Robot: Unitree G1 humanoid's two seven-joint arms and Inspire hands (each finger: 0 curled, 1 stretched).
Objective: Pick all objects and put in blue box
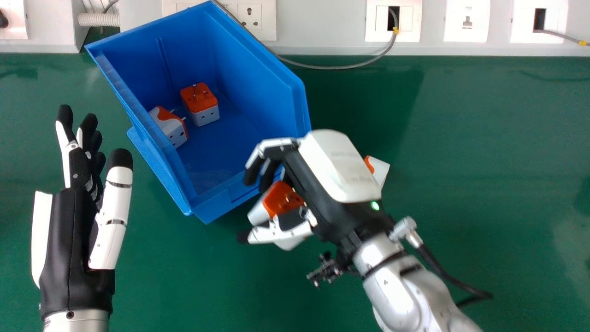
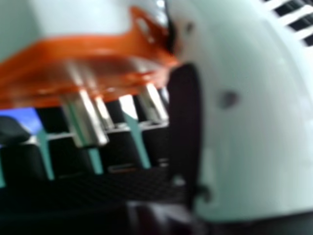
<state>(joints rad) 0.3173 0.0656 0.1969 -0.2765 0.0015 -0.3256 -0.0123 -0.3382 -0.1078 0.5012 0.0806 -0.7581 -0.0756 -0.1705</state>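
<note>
The right hand (image 1: 329, 177) clamps an adapter (image 1: 282, 197) between thumb and fingers, presumably for loading into the box (image 1: 258, 78); the left hand (image 1: 73, 207) has straight fingers.

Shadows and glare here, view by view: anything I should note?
Head view: a soft shadow on the green table beside the blue box, plus a faint pale sheen on the table toward the view's lower right. Right hand view: bright glints along the metal pins of the orange and white adapter.
</note>
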